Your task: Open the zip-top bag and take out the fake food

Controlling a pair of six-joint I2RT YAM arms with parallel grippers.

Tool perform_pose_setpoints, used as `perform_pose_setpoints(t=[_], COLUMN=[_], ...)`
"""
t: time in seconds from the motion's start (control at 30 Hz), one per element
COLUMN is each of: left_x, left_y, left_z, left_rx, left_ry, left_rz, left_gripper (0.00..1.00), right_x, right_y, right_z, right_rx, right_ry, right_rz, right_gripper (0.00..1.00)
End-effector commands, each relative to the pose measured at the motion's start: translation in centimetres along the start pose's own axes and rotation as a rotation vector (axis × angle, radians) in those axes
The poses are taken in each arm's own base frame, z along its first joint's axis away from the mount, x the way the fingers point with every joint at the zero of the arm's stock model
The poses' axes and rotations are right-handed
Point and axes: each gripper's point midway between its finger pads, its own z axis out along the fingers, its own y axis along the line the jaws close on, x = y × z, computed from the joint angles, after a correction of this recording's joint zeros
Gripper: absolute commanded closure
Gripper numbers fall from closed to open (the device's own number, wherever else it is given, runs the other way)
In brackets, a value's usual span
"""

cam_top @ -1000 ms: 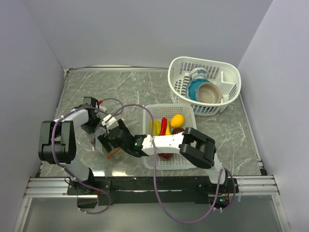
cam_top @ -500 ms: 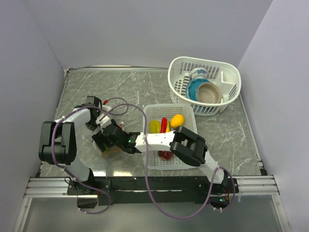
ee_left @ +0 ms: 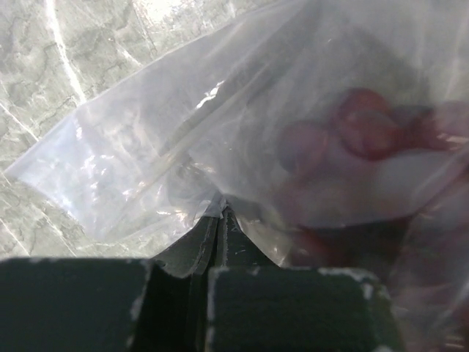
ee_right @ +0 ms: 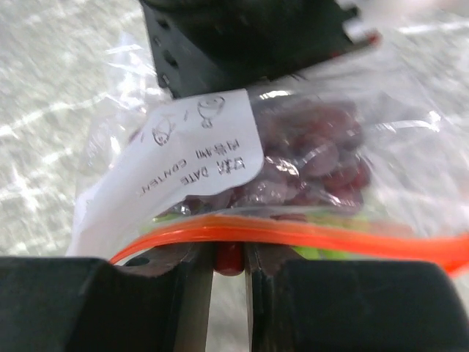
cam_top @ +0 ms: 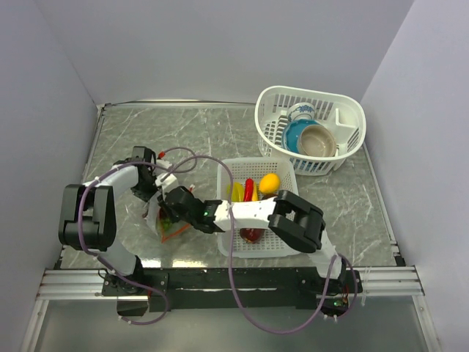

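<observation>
The zip-top bag (cam_top: 165,221) lies on the table at front left, clear and crinkly, with a white label (ee_right: 198,150). Purple grapes (ee_right: 315,154) and a green piece (ee_right: 333,254) of the fake food show through it. My left gripper (ee_left: 220,213) is shut on a pinch of the bag's plastic. My right gripper (ee_right: 229,258) is nearly shut on a red piece of the fake food under the orange zipper strip (ee_right: 308,231), both jaws touching it. In the top view the two grippers, left (cam_top: 155,194) and right (cam_top: 169,214), meet over the bag.
A white slotted basket (cam_top: 287,167) beside the bag holds a banana (cam_top: 236,192), a yellow-orange round fruit (cam_top: 269,182) and a dark red apple (cam_top: 251,235). A second basket (cam_top: 346,110) at back right holds a blue bowl (cam_top: 296,136) and a tan bowl (cam_top: 319,141).
My right gripper has gone from wide open to nearly shut on a red piece of the fake food. The left gripper has kept its grip and shifted slightly with the bag.
</observation>
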Motion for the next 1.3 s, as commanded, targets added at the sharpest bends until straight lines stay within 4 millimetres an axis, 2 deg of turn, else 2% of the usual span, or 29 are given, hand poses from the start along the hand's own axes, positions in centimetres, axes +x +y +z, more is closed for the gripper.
perform_pose_setpoints(t=[0.0,0.23,0.43,0.5,0.57,0.6,0.67,0.7,0.77,0.9,1.0,1.07,1.13,1.27], left_x=[4.1,4.0,4.6,4.8,5.1,5.2,5.4,5.5,5.6,5.6,5.5,5.5,5.5,5.2], left_y=[-2.2,0.2,1.9,1.9,1.8,1.8,1.7,1.6,1.6,1.7,1.7,1.7,1.7,1.8], left_z=[2.5,2.3,2.2,2.3,2.4,2.4,2.7,2.7,2.7,2.6,2.3,2.2,1.9,1.4], left_rx=[0.088,0.084,0.071,0.067,0.065,0.062,0.063,0.064,0.066,0.055,0.056,0.057,0.054,0.051], left_ry=[0.144,0.119,0.11,0.112,0.112,0.111,0.116,0.115,0.118,0.115,0.111,0.109,0.107,0.095], left_rz=[-0.049,-0.125,-0.165,-0.162,-0.162,-0.163,-0.165,-0.165,-0.166,-0.164,-0.167,-0.166,-0.164,-0.16], left_gripper=[0.99,0.99,0.99,0.99,0.99,0.99,0.99,0.99,0.99,0.99,0.99,0.99,0.99,0.99], right_x=[-3.0,-3.3,-2.6,-3.5,-3.3,-4.5,-4.9,-6.1,-7.0,-10.0,-10.9,-11.1,-10.8,-8.6], right_y=[-0.8,-1.7,-3.1,-3.3,-3.8,-3.9,-4.8,-5.2,-6.5,-8.6,-10.1,-11.1,-13.0,-16.5], right_z=[-3.8,-9.3,-12.8,-14.3,-15.5,-16.6,-17.9,-19.2,-20.6,-23.9,-25.1,-25.6,-26.2,-26.1], right_rx=[0.049,0.071,0.101,0.097,0.103,0.101,0.131,0.14,0.189,0.242,0.258,0.295,0.367,0.512], right_ry=[-0.061,-0.079,-0.044,-0.061,-0.05,-0.079,-0.09,-0.126,-0.16,-0.259,-0.299,-0.316,-0.329,-0.289], right_rz=[0.009,0.033,0.034,0.041,0.031,0.042,0.042,0.053,0.052,0.09,0.115,0.128,0.147,0.167], right_gripper=[0.78,0.78,0.78,0.78,0.78,0.78,0.79,0.78,0.78,0.77,0.77,0.77,0.77,0.78])
